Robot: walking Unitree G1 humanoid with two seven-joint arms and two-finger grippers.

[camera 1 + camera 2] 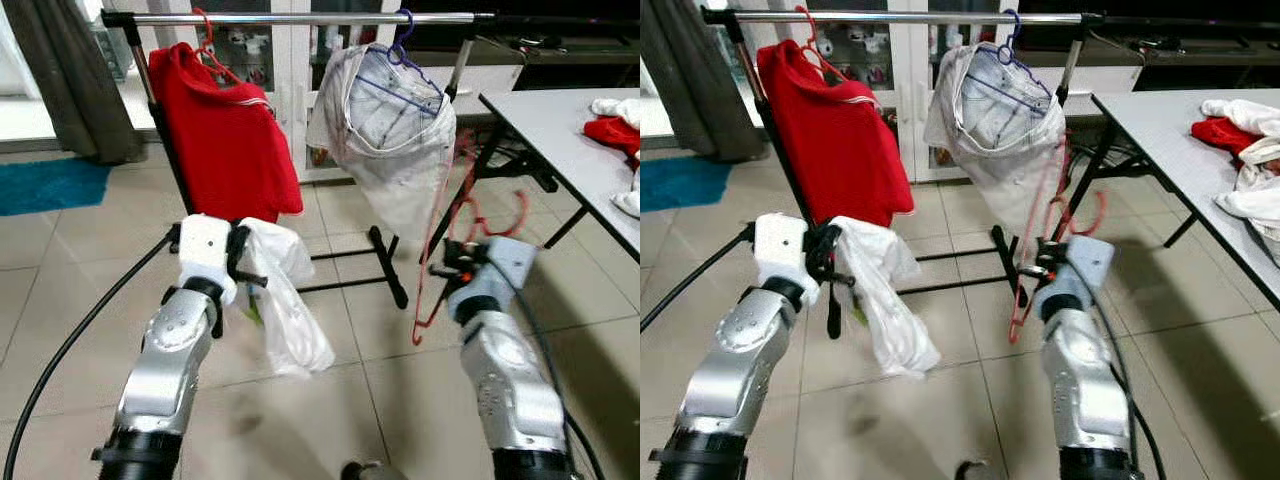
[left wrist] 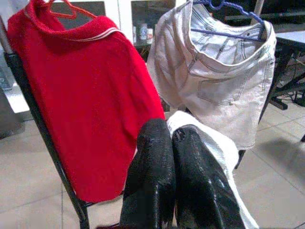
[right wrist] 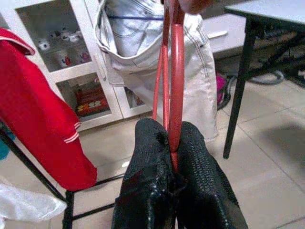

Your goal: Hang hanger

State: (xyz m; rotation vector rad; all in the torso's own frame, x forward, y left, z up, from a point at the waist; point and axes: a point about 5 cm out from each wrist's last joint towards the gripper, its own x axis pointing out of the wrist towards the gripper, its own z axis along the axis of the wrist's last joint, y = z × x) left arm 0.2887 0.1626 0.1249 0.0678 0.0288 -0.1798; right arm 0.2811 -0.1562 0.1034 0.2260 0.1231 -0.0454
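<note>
- A robot with two silver arms is standing on a tiled floor [image 1: 90, 290], facing a clothes rack [image 1: 300, 18] with a horizontal metal bar across the top.
- The right end effector [image 3: 172, 143] is gripping an empty red hanger [image 1: 440, 250], its two black fingers [image 3: 152, 157] pressed shut on the thin wire.
- The red hanger is being held in the air in front of the rack, below the bar and well apart from it, just in front of the hanging pale garment.
- The left end effector [image 2: 171, 157] is pinching a white garment [image 1: 285, 300], fingers closed together on the cloth, which is drooping down beside the left wrist.
- A red shirt [image 1: 225, 140] is hanging on a red hanger at the left end of the bar.
- A pair of pale denim shorts [image 1: 390, 140] is hanging on a blue hanger [image 1: 405, 45] farther right on the same bar.
- A grey table [image 1: 570, 140] is standing to the right, carrying a small heap of white and red clothes [image 1: 1240, 140].
- White glass-fronted cabinets [image 3: 62, 52] are lining the wall behind the rack.
- A dark curtain [image 1: 65, 70] and a blue mat [image 1: 50, 185] are sitting at the far left.
</note>
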